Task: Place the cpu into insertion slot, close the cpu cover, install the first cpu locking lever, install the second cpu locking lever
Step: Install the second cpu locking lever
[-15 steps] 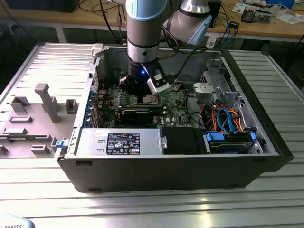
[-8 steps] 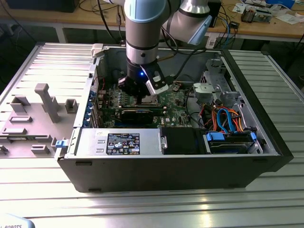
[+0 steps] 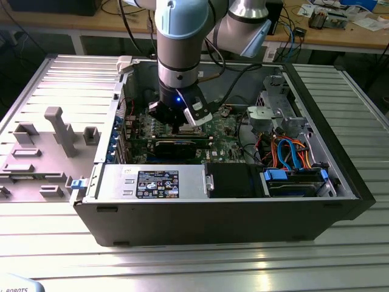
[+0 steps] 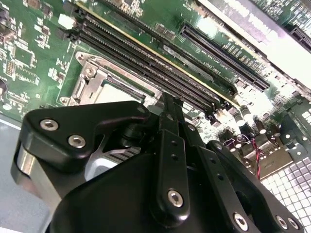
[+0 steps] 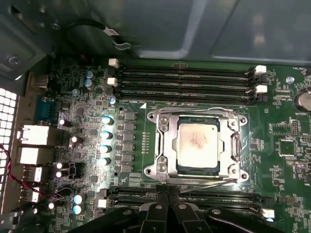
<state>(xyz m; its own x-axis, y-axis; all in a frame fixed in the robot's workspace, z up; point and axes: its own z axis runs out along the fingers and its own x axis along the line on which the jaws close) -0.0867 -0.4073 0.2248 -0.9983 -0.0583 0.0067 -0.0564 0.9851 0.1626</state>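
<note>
Chip [image 5: 198, 145]: we log it seated in socket [image 5: 165, 145], cover [image 5: 232, 145] down, 6 o'clock of 4 memory slots [image 5: 184, 80]. We judge it light, rigid, fragile beneath; hold by edges. Gripper [image 5: 167, 196]: fingers together, nothing held, near socket's lever [image 5: 204, 183].

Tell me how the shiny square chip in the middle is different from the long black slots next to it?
The cpu is a small square; the memory slots are long, narrow strips. The cpu has a silver-grey metal top, while the memory slots are black with white clips at their ends. The cpu sits inside a shiny metal frame, the cpu cover; the memory slots have no frame. Both sit on the same green motherboard.
</note>
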